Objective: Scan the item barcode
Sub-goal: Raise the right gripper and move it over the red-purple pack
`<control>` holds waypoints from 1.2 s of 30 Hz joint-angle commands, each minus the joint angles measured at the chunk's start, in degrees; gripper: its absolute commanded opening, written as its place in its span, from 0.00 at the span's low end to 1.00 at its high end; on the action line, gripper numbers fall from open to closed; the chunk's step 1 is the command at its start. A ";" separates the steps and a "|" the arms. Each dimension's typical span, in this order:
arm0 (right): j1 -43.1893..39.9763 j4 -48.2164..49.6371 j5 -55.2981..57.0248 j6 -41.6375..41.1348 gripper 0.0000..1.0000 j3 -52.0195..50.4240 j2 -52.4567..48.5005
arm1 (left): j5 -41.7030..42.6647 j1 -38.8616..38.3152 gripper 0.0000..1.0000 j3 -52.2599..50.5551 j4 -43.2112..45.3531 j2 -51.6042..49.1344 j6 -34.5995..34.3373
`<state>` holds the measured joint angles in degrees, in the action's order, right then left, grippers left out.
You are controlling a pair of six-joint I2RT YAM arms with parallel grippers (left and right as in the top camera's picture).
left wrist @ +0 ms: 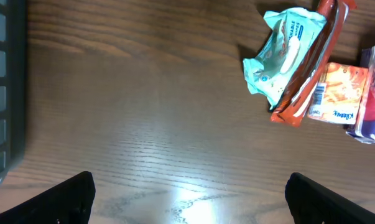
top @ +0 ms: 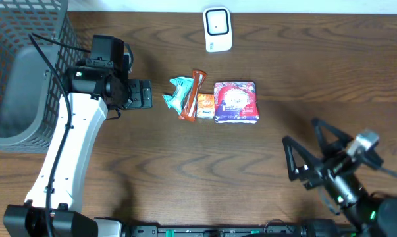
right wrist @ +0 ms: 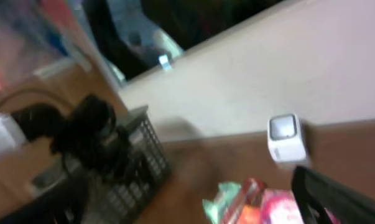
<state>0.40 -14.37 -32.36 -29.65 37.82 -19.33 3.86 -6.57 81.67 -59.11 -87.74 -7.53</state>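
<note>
Beside grey basket (top: 50, 39), left gripper (top: 149, 94) jaws apart; right gripper (top: 300, 130) likewise; scanner (top: 218, 29) beyond packets (top: 236, 102)

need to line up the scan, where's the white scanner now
Overhead view: the white scanner sits at the far middle of the table, apart from and beyond the purple packet.

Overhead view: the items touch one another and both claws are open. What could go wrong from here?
The red bar lies against the teal packet and orange pack, so the left claw may grab two or scatter them. The scanner stands apart; a loose grip could drop the item.
</note>
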 commanded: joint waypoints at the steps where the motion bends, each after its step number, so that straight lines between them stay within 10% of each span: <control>1: 0.44 -13.29 1.01 17.03 0.99 12.26 -12.02 | -0.94 0.07 0.98 -0.17 -0.22 -0.24 -0.46; 13: 0.46 -57.33 2.27 30.99 0.99 45.35 -50.71 | -0.92 0.07 0.98 -0.17 -0.22 -0.24 -0.48; 36: 0.46 -48.72 9.70 23.87 0.99 43.95 -60.37 | -0.92 0.07 0.98 -0.17 -0.22 -0.24 -0.48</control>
<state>0.56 -64.34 -23.94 -5.43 82.54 -79.48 3.86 -6.57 81.67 -59.13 -87.77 -7.53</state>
